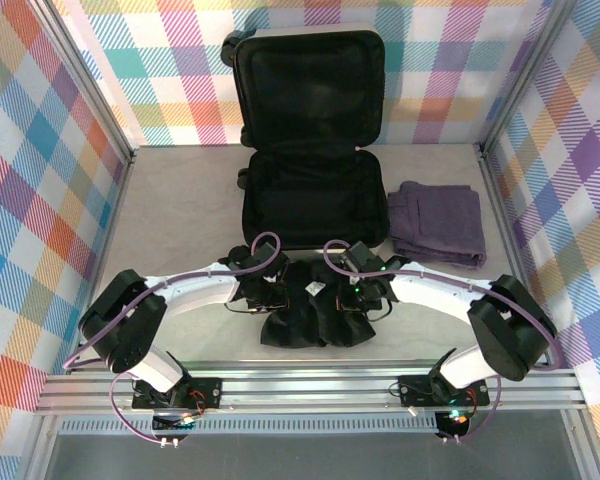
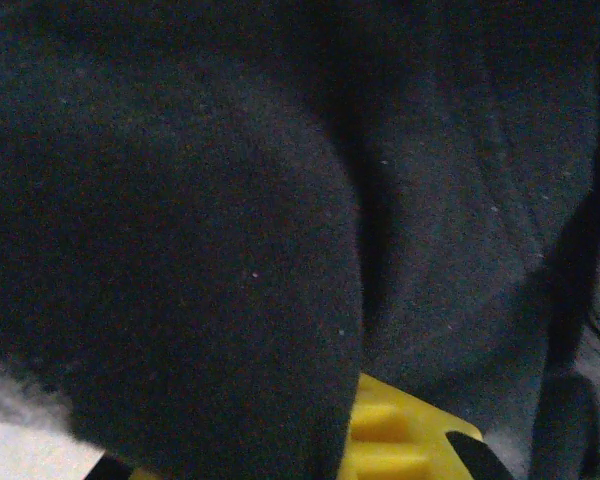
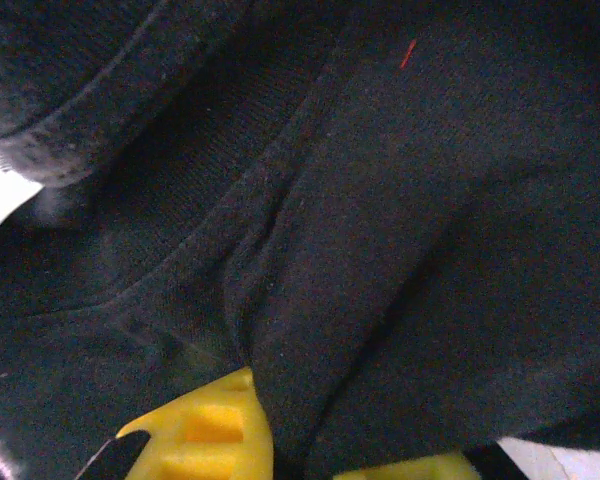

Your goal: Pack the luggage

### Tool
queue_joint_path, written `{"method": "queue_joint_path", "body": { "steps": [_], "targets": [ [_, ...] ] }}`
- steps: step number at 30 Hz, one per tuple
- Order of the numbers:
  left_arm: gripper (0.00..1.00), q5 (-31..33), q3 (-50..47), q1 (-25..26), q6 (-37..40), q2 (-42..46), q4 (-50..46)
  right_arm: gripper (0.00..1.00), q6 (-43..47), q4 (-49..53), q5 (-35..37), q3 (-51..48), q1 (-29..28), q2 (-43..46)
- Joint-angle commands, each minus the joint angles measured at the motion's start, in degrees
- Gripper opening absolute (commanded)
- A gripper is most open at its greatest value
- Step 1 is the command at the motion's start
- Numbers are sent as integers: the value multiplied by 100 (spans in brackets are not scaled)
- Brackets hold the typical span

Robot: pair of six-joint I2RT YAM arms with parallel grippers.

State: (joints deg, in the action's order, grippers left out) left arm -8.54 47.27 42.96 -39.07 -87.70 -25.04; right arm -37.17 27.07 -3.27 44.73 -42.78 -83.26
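Luggage open, soft shirt in the grippers

The luggage (image 1: 312,195) lies open at the back of the table (image 1: 180,220), lid up. Its shell looks hard and stiff, so it should stay put. The black shirt (image 1: 305,322) just in front is soft and floppy (best grabbed by a bunched fold). Both arms reach low and inward. The right gripper (image 1: 352,290) pinches cloth between its yellow pads (image 3: 210,435). The left gripper (image 1: 265,290) is buried in cloth, so its grip is unclear.
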Motion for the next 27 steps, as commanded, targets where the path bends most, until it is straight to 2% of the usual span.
{"method": "queue_joint_path", "body": {
  "steps": [1,9,16,20,23,27],
  "targets": [
    [0,154,352,78,349,546,-670,3,196,238,67,329,-28,396],
    [0,125,899,74,487,1238,-1153,0,521,883,100,945,-28,960],
    [0,376,1527,12,726,1493,-1598,0,958,1282,89,1732,36,971],
    [0,389,1885,-300,896,1452,-1796,0,1235,1371,-12,2232,253,842],
    [0,83,2208,-598,924,1321,-1891,0,1365,1525,42,2657,306,709],
    [0,95,2755,-745,1175,1083,-2126,0,1454,1497,2,2992,460,630]
  ]
}}
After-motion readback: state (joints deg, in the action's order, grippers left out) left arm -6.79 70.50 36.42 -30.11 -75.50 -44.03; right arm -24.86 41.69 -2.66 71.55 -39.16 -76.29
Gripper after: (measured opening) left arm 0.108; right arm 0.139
